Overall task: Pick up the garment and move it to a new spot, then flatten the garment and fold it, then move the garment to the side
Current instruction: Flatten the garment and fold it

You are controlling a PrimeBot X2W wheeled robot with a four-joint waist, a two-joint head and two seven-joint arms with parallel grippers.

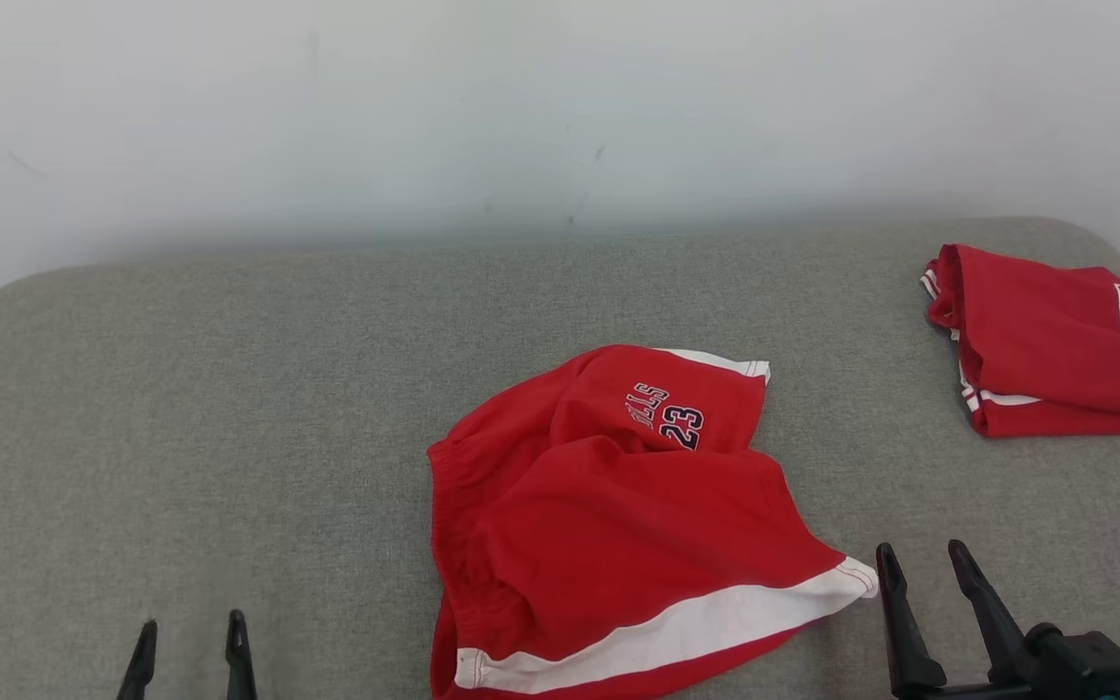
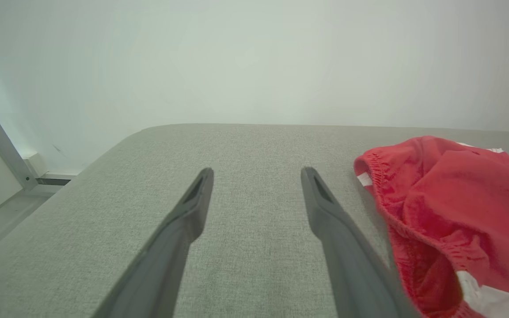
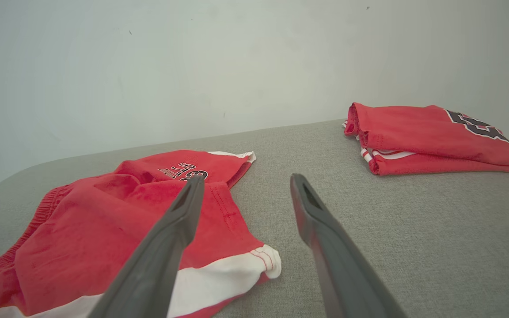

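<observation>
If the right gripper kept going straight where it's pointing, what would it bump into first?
Probably the bare grey cushion, in the gap between the red shorts and the folded red top. The right gripper might graze the shorts' edge; depth is hard to judge.

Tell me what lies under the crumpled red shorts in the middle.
The red shorts rest on the grey padded surface, which shows around them. Whatever the bunched cloth covers is hidden; nothing pokes out at its visible edges.

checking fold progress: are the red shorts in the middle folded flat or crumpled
Crumpled: the red fabric shorts with white trim lie bunched in uneven ridges on the grey cushion.
</observation>
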